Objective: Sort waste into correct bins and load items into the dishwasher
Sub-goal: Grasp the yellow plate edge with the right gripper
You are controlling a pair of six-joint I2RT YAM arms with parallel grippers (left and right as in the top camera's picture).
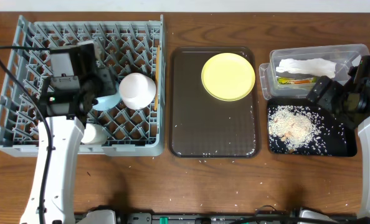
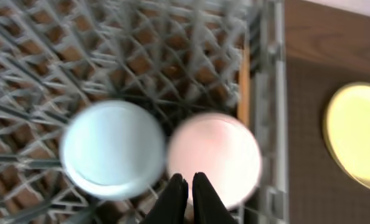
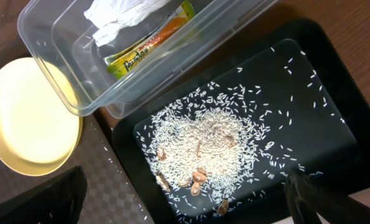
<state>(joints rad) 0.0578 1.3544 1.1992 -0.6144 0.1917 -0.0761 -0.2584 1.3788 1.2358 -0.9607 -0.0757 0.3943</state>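
The yellow plate [image 1: 228, 76] is not yet racked. It lies flat on the brown serving tray [image 1: 197, 124], mid-table toward the far edge. It is to the right of the left claw [image 2: 189, 186], which is pressed together on nothing above the light blue bowl [image 2: 113, 149] and white bowl [image 2: 213, 155] in the dish rack [image 1: 54, 31] at the table's left end. The right claw [image 3: 185, 177], spread wide over the black tray [image 3: 322, 93] of rice by the right edge, has the plate to its left, nearer the far edge. The plate is round, with no long axis, so a rim pinch seems likely.
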